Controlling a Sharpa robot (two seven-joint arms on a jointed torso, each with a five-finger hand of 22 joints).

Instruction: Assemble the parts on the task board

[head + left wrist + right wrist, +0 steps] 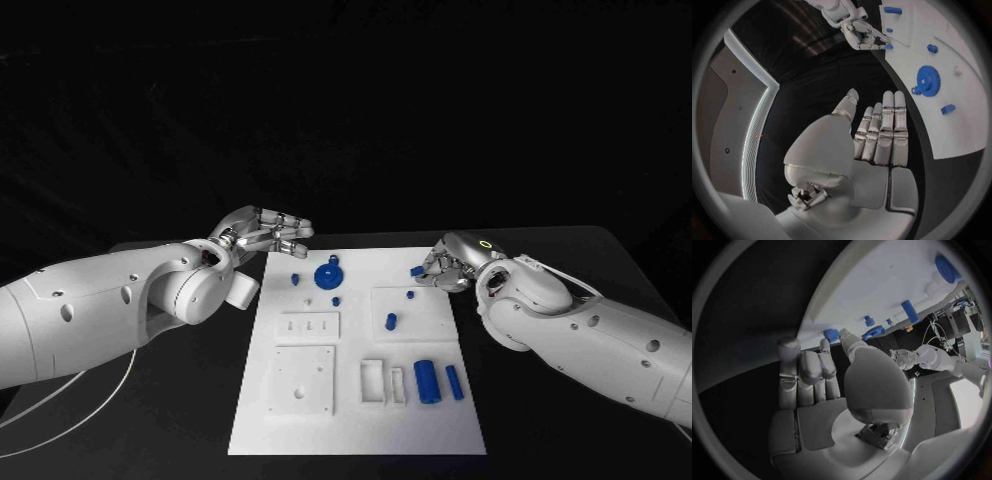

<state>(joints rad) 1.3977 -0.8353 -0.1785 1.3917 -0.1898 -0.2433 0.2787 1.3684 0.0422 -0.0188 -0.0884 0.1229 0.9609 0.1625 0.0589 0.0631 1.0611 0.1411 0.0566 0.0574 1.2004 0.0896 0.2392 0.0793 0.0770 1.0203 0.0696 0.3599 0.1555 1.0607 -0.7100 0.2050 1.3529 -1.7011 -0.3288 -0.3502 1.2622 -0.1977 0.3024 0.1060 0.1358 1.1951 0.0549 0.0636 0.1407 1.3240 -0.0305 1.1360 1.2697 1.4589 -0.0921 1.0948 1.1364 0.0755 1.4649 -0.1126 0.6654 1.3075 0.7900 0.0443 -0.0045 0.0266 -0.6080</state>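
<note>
A black table (577, 250) against dark backdrop.

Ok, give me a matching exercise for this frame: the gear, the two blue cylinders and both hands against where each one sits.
Things:
1. gear
2. blue cylinders
3. left hand
4. right hand

Places:
A. lying side by side near the board's near end
B. beside the board's far left corner
C. at the board's far right corner
D. on the board, towards its far end

Pairs: 1-D, 2-A, 3-B, 4-C
</note>
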